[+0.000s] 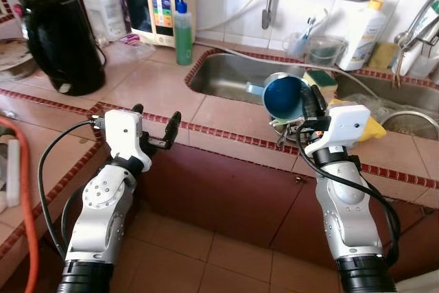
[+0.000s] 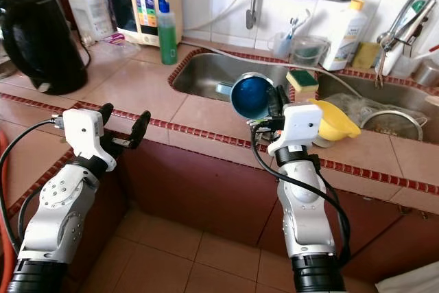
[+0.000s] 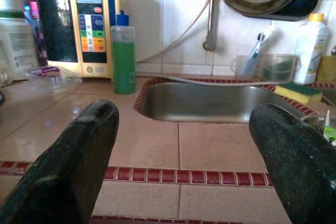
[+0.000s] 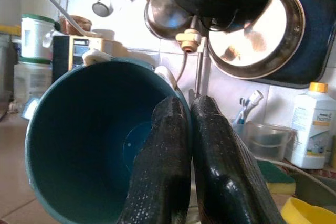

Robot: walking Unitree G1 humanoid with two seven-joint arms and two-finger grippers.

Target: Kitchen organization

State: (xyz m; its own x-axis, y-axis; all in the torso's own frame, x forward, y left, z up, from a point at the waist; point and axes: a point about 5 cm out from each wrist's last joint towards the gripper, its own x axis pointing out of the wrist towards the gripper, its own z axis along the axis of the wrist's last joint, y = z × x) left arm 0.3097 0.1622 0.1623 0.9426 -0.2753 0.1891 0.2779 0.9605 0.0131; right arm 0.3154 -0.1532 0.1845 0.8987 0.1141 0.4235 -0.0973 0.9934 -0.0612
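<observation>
Two grippers are raised over the tiled bench's [image 1: 158, 87] front edge. The right gripper [image 1: 310, 101] has its fingers pinched together on the rim of a blue cup [image 1: 285, 96], holding it tipped on its side just beside the sink [image 1: 226, 77]. The left gripper [image 1: 156, 123] is spread wide, holding nothing.

Head stereo pair high, angled down at the counter [image 1: 158, 87] and sink [image 1: 233, 77]; wrist cameras low, facing the tiled wall [image 3: 178, 30].
</observation>
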